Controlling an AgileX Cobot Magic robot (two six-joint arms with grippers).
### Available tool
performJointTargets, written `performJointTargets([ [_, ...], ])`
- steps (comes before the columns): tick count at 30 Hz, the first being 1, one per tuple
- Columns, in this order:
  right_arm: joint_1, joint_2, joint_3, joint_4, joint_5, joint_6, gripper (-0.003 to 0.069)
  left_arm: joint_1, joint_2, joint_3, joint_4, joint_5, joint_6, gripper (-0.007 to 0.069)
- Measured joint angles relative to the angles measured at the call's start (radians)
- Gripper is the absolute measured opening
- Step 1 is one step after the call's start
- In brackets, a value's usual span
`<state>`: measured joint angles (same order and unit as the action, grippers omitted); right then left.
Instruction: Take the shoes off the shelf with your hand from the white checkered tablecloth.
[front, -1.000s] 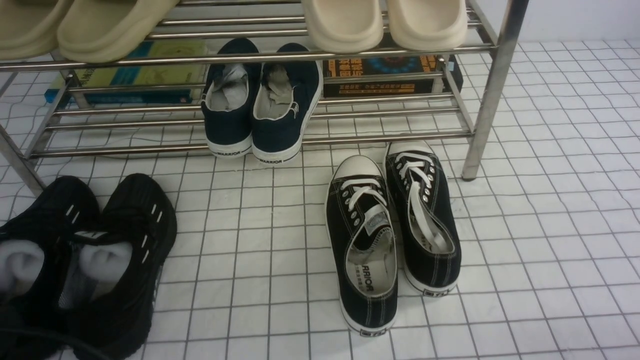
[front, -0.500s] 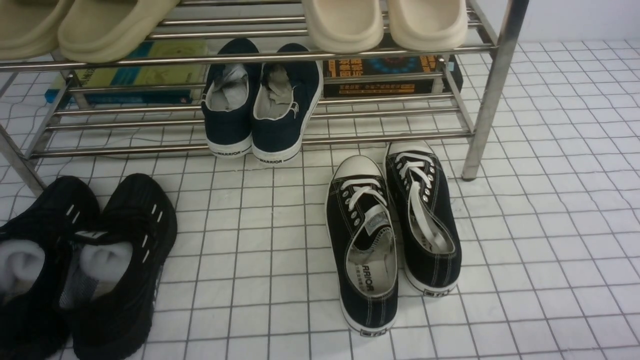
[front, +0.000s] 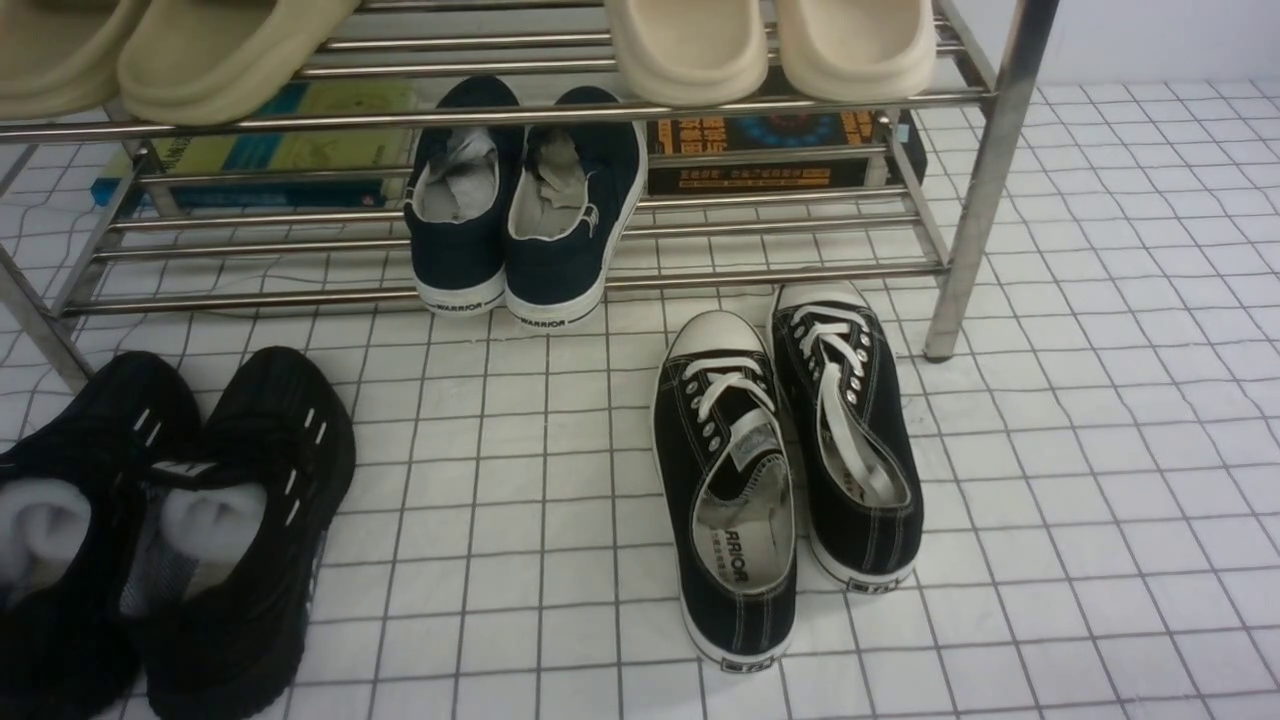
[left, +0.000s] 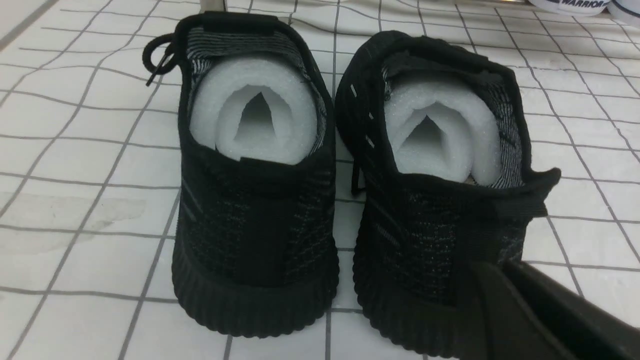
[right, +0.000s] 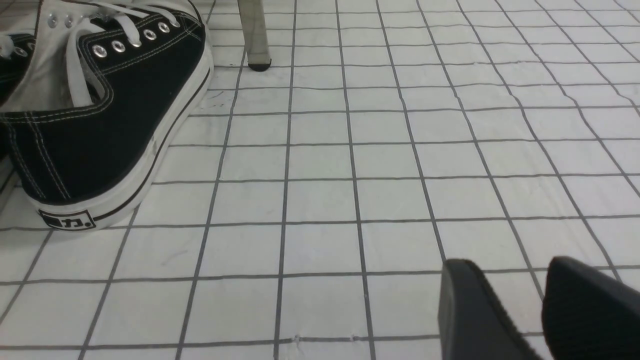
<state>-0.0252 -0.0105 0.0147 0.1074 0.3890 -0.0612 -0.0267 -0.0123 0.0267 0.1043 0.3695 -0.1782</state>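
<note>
The shoes (front: 270, 420), a pair of black knit sneakers with white stuffing, stand side by side on the white checkered tablecloth (front: 1050, 450) at the front left, off the shelf (front: 990, 180). In the left wrist view their heels (left: 255, 225) face me. My left gripper (left: 495, 267) hangs just behind the heel of one shoe (left: 430, 230), jaws nearly together, nothing between them. My right gripper (right: 510, 267) hovers open over bare cloth. Neither gripper shows in the front view.
Navy white-soled slip-ons (front: 520, 220) sit on the shelf's lower tier. Beige slippers (front: 770, 45) lie on the top tier, and books (front: 770, 150) lie under the shelf. Black canvas lace-ups (front: 790, 460) stand on the cloth by the shelf's right leg (right: 253, 35).
A dark cable and arm part at the bottom left of the front view has drawn back out of the frame. The black sneakers stay where they were.
</note>
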Motion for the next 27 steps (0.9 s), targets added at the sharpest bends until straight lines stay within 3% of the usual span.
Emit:
performJointTargets([
  [27, 0.000, 0.000, 0.000, 0.000, 0.000, 0.000, 0.0239, 0.001, 0.000, 0.000, 0.000, 0.000, 0.001, 0.0076],
])
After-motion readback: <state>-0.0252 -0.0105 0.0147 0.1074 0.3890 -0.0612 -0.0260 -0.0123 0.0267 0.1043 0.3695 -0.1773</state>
